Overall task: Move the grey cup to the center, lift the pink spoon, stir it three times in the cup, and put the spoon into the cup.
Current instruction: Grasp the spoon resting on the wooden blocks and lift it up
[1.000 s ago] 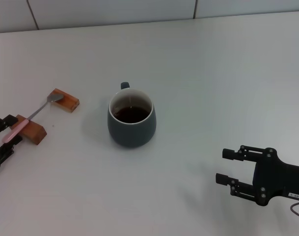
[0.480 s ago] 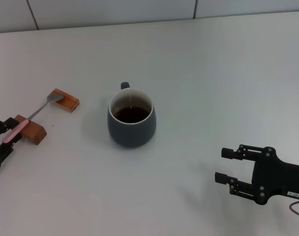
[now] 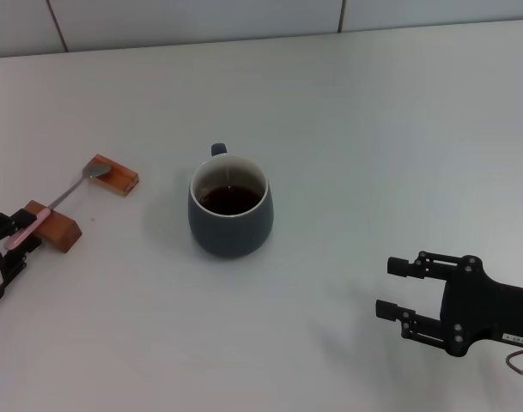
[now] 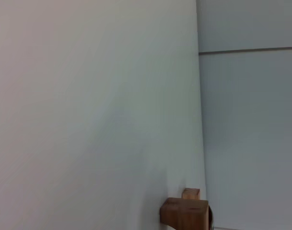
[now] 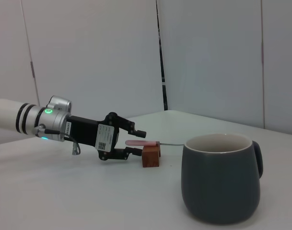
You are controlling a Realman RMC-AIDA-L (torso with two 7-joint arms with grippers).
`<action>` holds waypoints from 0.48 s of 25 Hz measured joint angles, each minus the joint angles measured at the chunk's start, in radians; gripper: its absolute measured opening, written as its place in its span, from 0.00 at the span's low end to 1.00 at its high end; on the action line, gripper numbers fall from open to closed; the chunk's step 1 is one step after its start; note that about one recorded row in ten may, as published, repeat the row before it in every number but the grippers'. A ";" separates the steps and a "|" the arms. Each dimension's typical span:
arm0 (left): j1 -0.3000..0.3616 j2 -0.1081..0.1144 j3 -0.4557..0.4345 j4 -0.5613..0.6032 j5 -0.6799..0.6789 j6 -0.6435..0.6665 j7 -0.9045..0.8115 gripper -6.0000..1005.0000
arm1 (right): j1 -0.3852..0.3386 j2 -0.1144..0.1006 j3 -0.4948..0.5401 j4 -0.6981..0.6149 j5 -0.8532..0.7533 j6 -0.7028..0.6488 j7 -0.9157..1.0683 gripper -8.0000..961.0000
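The grey cup (image 3: pixel 230 205) sits mid-surface. The pink spoon (image 3: pixel 48 209), light, slim and slippery, bridges two wooden blocks (image 3: pixel 57 225) at 9 o'clock. The left hand (image 3: pixel 2 240) straddles its handle, open; grip mid-handle. The right hand (image 3: pixel 400 289) idles open at 5 o'clock.

No text, brand name or number can be read anywhere. The left gripper (image 5: pixel 136 142) carries a small white sticker (image 5: pixel 105 138) with a dark square code-like pattern, its print too small to make out. The right gripper (image 3: pixel 397 289) bears a small white label (image 3: pixel 519 342) near its wrist, equally illegible. The cup (image 3: pixel 230 216) is unmarked.
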 joint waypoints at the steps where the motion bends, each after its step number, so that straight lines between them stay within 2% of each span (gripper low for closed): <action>1: 0.000 0.000 0.000 0.000 0.000 -0.003 0.001 0.41 | 0.001 0.000 0.000 0.001 0.000 0.000 0.000 0.63; 8: 0.002 0.000 0.000 -0.001 0.000 -0.006 0.005 0.37 | 0.002 0.000 -0.003 0.003 0.000 0.002 0.000 0.63; 12: 0.000 0.000 -0.001 -0.001 -0.001 -0.006 0.007 0.23 | 0.002 0.000 -0.005 0.004 0.000 0.008 0.000 0.63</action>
